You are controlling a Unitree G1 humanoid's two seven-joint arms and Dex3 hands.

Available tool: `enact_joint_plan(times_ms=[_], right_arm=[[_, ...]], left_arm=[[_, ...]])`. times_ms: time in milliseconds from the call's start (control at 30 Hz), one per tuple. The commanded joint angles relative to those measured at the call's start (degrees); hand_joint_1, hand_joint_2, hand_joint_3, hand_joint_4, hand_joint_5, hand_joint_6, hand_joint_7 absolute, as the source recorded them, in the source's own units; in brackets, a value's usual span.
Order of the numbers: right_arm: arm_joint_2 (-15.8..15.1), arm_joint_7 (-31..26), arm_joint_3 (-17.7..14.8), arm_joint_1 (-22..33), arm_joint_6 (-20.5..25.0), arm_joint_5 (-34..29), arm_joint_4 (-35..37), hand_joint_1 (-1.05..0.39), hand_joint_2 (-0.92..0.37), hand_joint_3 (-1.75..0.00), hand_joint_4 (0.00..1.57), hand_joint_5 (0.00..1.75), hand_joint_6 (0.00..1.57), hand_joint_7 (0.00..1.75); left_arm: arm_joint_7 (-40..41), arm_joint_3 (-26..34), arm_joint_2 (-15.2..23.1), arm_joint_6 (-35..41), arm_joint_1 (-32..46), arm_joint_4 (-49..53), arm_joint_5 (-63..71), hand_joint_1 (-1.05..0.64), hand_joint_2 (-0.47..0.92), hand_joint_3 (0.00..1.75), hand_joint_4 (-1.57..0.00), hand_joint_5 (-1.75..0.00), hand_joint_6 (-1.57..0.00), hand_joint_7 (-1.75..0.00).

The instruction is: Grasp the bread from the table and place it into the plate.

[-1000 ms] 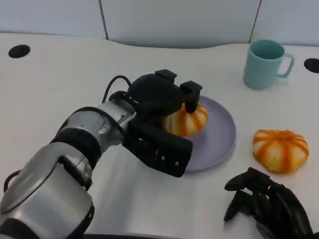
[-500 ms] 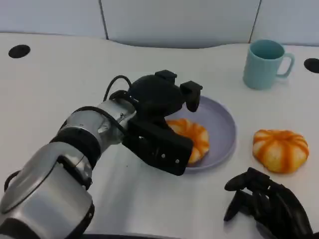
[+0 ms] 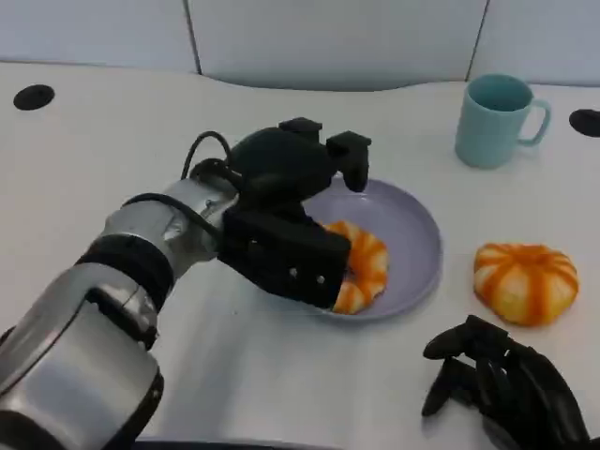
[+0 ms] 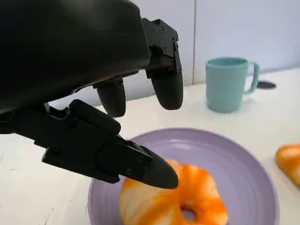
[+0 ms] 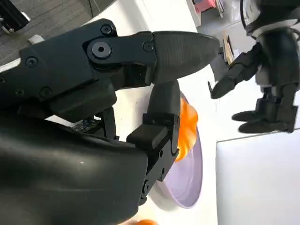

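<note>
Head view: left hand (image 3: pixel 281 220) fingers now spread, seemingly clear of bread (image 3: pixel 361 267) dropped flat on plate (image 3: pixel 412 234)

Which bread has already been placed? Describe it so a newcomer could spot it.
Find the round purple plate in the middle of the table. The bread lies inside it, under the open left hand. Unlike the other orange bun, it has a ring hole.

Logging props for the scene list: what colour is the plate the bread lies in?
The plate is pale purple, clearest in the left wrist view.
</note>
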Motion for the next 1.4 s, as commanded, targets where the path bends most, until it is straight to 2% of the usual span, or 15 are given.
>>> enact_joint_plan(times_ms=[33, 200, 433, 600, 667, 933, 1067, 1167, 1300, 1400], right_arm=[[-0.9, -0.2, -0.6, 0.2, 0.6, 0.4, 0.2, -0.47, -0.92, -0.41, 0.55, 1.60, 0.52, 1.26], [-1.1, 0.0, -0.8, -0.1, 0.5, 0.5, 0.6, -0.47, -0.92, -0.42, 0.55, 1.61, 0.51, 1.27], [-1.0, 0.2, -1.1, -0.6, -0.3, 0.6, 1.7, -0.46, -0.92, -0.43, 0.55, 1.62, 0.51, 1.28], [-0.7, -0.5, -1.4, -0.7, -0.5, 0.3, 1.7, -0.45, -0.92, -0.44, 0.55, 1.61, 0.51, 1.28], [-0.6, -0.7, -1.6, -0.8, -0.2, 0.5, 1.6, -0.45, -0.92, -0.44, 0.55, 1.61, 0.51, 1.28], [-0.6, -0.1, -2.1, -1.7, -1.6, 0.4, 3.2, -0.45, -0.92, -0.45, 0.54, 1.61, 0.49, 1.30], [-0.5, 0.1, -2.2, -2.1, -1.2, 0.7, 3.7, -0.46, -0.92, -0.44, 0.54, 1.60, 0.49, 1.31], [-0.4, 0.1, -2.3, -2.5, -1.6, 0.6, 4.2, -0.46, -0.92, -0.43, 0.54, 1.60, 0.49, 1.30], [-0.2, 0.4, -2.5, -3.1, -2.9, 0.6, 5.3, -0.46, -0.92, -0.43, 0.55, 1.59, 0.50, 1.29], [-0.2, 0.5, -2.6, -3.6, -3.9, 0.4, 6.3, -0.47, -0.92, -0.44, 0.55, 1.60, 0.50, 1.28]], left_arm=[[-2.8, 3.6, 2.7, -2.1, 0.9, -0.8, -4.2, -0.72, 0.92, 0.06, 0.00, -1.45, 0.00, -1.42], [-8.5, 8.7, 4.2, -4.2, 4.3, -1.4, -10.4, -0.74, 0.92, 0.10, 0.00, -1.33, -0.01, -1.25], [-15.8, 18.2, 4.3, -8.5, 12.2, -3.5, -22.2, -0.69, 0.92, 0.04, 0.00, -1.52, -0.11, -1.09], [-23.0, 24.8, 3.3, -10.6, 18.1, -6.5, -31.5, -0.61, 0.92, 0.08, 0.00, -1.51, -0.09, -1.06], [-26.8, 27.4, 3.1, -10.8, 20.5, -8.0, -35.7, -0.57, 0.92, 0.12, 0.00, -1.48, -0.15, -0.96], [-37.4, 34.8, 2.9, -9.5, 29.3, -16.3, -47.8, -0.59, 0.92, 0.17, -0.05, -1.48, -0.24, -0.82], [-41.3, 37.3, 2.6, -7.1, 33.2, -20.5, -52.8, -0.58, 0.92, 0.17, -0.07, -1.51, -0.27, -0.83], [-43.4, 39.4, 2.3, -6.1, 36.8, -23.7, -56.4, -0.51, 0.92, 0.17, -0.07, -1.59, -0.23, -0.98], [-43.2, 41.2, 1.8, -4.9, 41.3, -28.0, -58.1, -0.52, 0.92, 0.18, -0.08, -1.66, -0.15, -1.22], [-43.8, 41.9, 1.3, -4.2, 44.6, -31.1, -59.3, -0.53, 0.92, 0.20, -0.07, -1.72, -0.13, -1.31]])
